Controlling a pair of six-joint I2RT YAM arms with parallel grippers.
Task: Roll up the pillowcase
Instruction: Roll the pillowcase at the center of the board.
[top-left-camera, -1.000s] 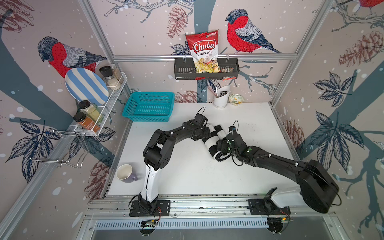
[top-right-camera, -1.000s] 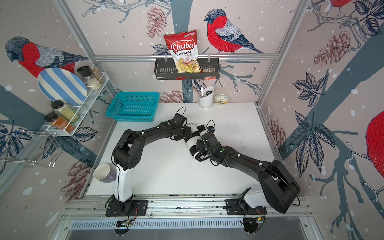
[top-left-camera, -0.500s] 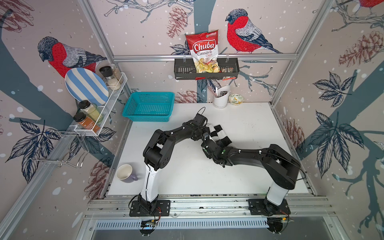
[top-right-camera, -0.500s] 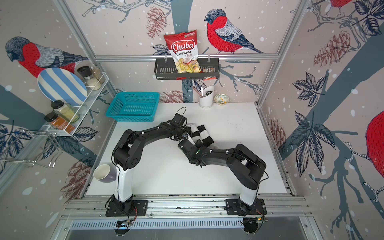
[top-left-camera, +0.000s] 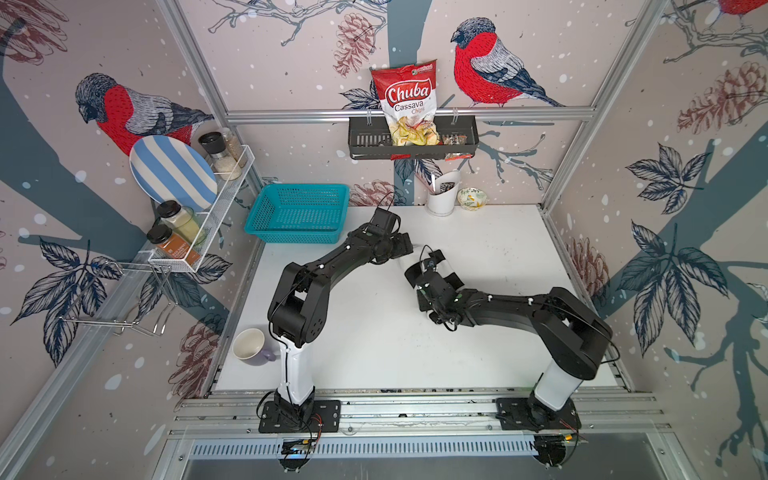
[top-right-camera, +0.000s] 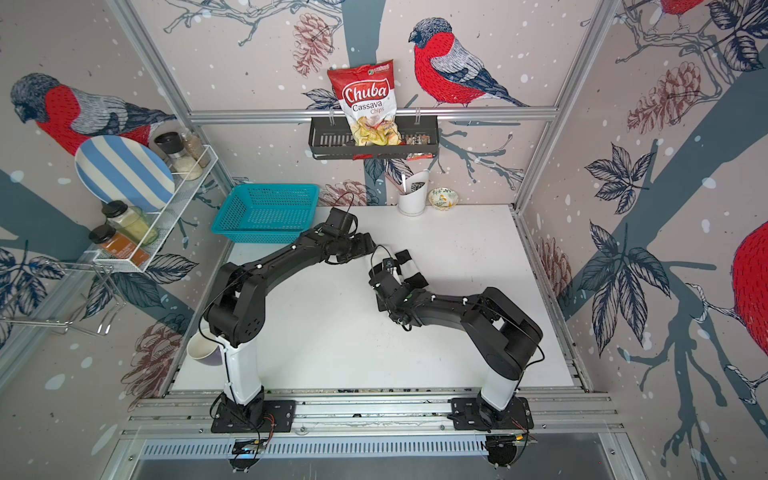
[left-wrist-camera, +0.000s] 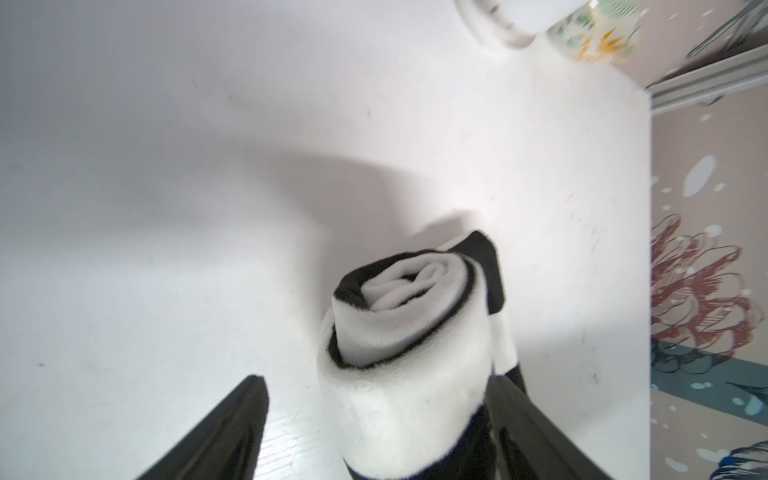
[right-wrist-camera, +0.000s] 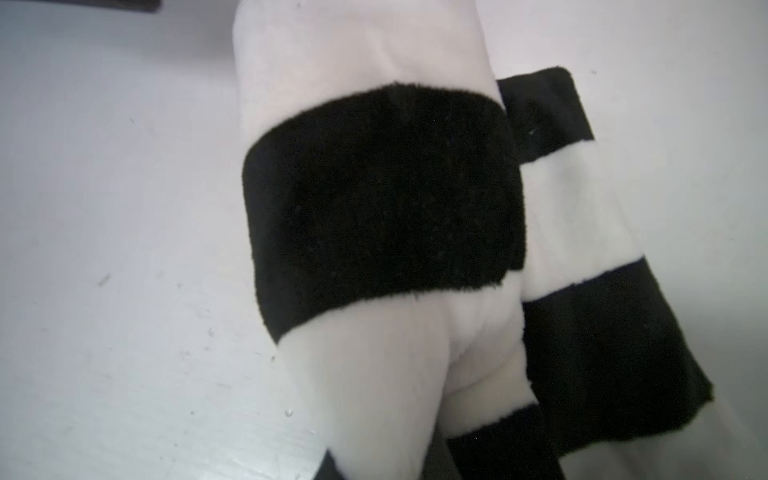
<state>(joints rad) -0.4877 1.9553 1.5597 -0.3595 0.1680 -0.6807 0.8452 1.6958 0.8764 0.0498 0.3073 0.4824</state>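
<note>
Heads up, here's where you're at. The pillowcase (top-left-camera: 436, 254) is already wound into a chunky black and white roll, lying on the counter (top-left-camera: 374, 332) a little toward 12 o'clock from the middle, with the teal basket (top-left-camera: 299, 212) off at its 10 o'clock.

The left wrist view looks straight at the spiral end of the roll (left-wrist-camera: 399, 374). Your left tool (left-wrist-camera: 376, 380) is spread wide and straddles that end. One finger (left-wrist-camera: 511, 415) sits against the fabric, while the other finger (left-wrist-camera: 245, 419) stands clear, with bare counter between it and the roll. So it's not clamping anything.

Your right tool (top-left-camera: 426, 272) comes in from about 4 o'clock and sits right on top of the roll in both top views. Its wrist camera is filled with fabric (right-wrist-camera: 382, 199). You see a fat black band around the roll and a loose striped flap lying flat beside it. The tool is pinching the fabric.
</note>
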